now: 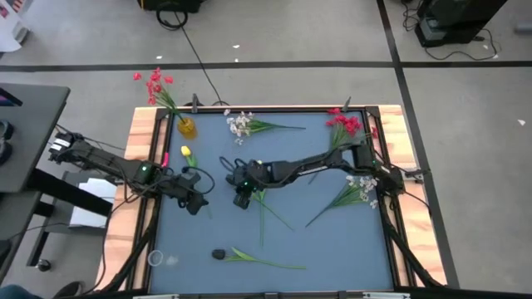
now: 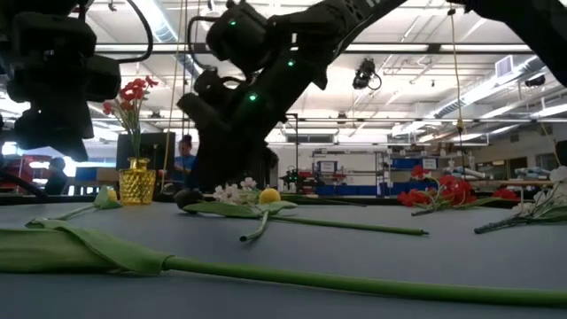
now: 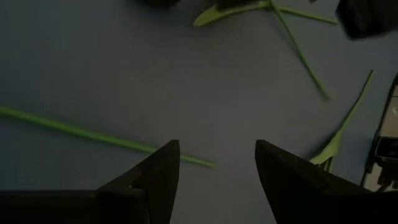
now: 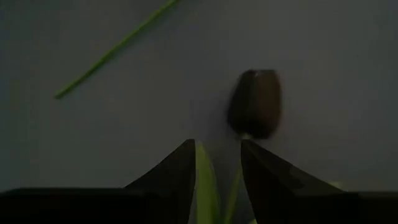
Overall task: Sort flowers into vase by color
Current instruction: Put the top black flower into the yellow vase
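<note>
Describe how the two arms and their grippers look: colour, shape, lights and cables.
Both arms are dark, nearly black, built of slim jointed segments with black cables running along them. The left arm and the right arm each show a small green light near the wrist. The left gripper and the right gripper have two dark wedge-shaped fingers that taper toward the tips. No markings are readable.

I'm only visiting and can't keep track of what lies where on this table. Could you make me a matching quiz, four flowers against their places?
Flowers:
1. red long-stemmed flowers
2. yellow tulip head
3. dark tulip head on a long green stem
4. loose red blossom cluster

Places, as the high view shows them:
A. lying at the top right corner of the blue mat
B. standing in the yellow glass vase
C. lying just below the vase
D. lying near the mat's bottom edge

Pairs: 1-B, 2-C, 3-D, 4-A
</note>
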You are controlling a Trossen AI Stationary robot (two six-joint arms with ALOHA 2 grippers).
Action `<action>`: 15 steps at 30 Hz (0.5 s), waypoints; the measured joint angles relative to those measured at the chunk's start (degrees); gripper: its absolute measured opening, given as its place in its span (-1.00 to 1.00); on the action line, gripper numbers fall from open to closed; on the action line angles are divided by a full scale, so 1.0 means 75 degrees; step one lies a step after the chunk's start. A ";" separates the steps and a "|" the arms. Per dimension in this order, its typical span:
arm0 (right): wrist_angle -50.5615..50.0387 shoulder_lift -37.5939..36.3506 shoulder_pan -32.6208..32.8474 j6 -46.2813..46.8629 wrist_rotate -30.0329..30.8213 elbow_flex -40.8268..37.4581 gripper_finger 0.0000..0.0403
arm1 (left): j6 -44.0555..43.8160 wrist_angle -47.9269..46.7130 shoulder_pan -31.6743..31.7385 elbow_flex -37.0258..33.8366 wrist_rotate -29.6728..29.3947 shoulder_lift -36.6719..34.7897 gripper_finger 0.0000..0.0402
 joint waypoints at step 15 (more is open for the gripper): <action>-0.0026 0.0617 -0.0221 -0.0548 0.0152 0.0145 -0.37 | -0.0107 -0.0084 0.0000 0.0000 0.0379 0.0021 0.07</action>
